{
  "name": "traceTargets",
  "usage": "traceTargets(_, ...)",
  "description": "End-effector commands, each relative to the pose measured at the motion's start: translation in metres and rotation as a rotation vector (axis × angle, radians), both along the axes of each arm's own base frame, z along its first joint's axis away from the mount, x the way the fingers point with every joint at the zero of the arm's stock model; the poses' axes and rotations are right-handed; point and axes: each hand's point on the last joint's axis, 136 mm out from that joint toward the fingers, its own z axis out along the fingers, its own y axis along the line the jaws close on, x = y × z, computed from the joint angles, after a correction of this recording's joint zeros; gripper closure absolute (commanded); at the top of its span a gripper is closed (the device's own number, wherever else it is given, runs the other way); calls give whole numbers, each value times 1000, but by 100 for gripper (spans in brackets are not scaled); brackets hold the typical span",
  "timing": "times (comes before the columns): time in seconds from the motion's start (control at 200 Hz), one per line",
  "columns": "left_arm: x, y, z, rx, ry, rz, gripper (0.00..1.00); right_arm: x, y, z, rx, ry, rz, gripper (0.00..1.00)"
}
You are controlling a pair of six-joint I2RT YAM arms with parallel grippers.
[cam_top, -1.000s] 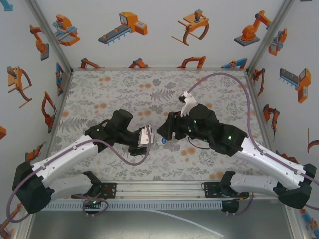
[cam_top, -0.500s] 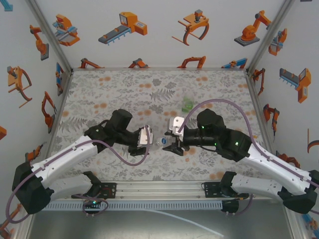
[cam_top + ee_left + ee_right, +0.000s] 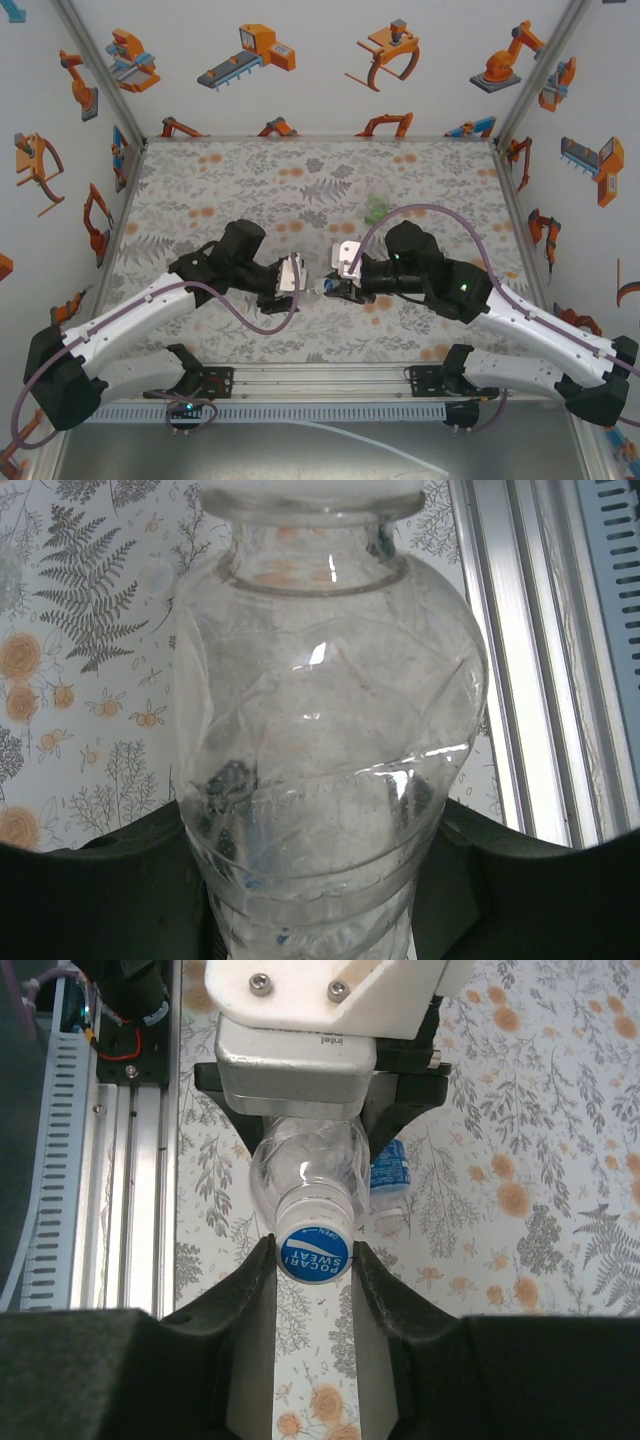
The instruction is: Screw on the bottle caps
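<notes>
top external: left gripper point(image 3: 298, 281) and right gripper point(image 3: 332, 288) sit nose to nose, the clear bottle point(image 3: 316, 287) tilted between them, cap end higher. left wrist: left jaws clamp the bottle's body, neck pointing away. right wrist: right jaws pinch the bottle cap point(image 3: 312, 1253) on the neck, its axis in line with the wrist.

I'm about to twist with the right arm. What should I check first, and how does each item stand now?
1. Left gripper clamped on the clear bottle: ok.
2. Cap sitting on the bottle's mouth: ok.
3. Right gripper with a finger against each side of the cap: ok.
4. Cap square on the threads: cannot tell.
5. Blue-label bottle on the table, apart from the fingers: ok.
</notes>
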Motion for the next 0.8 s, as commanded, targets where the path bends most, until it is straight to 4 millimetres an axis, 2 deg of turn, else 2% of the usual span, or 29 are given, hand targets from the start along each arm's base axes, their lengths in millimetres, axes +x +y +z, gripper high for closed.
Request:
traceTargets(0.0,-4,-3,15,-52,-25,-30,100,7,5,-1,34,101,-79,81)
traceTargets(0.07,-4,-3,15,-51,-24,-30,100,23,4,0,78,249,-227,87)
traceTargets(0.165,-3,-3,15,-49,-27,-26,100,45,-3,-5,146,553,-496,97)
traceTargets(0.265,-1,-3,14,-42,-32,-19,100,59,-14,-25,224,920,-769,98)
traceTargets(0.381,1,-4,13,-38,-34,-15,100,62,-25,-58,331,1328,-1036,100)
traceTargets(0.436,1,-5,14,-38,-32,-16,100,62,-27,-71,367,1448,-1111,100)
traceTargets(0.576,0,-5,14,-41,-29,-20,100,69,-21,-68,396,1439,-1108,97)
traceTargets(0.641,0,-5,15,-42,-30,-21,100,72,-21,-59,388,1380,-1095,92)
traceTargets(0.711,-1,-5,15,-43,-30,-23,100,76,-24,-45,381,1280,-1071,80)
traceTargets(0.796,0,-5,15,-43,-30,-22,100,80,-32,-28,375,1135,-1044,60)
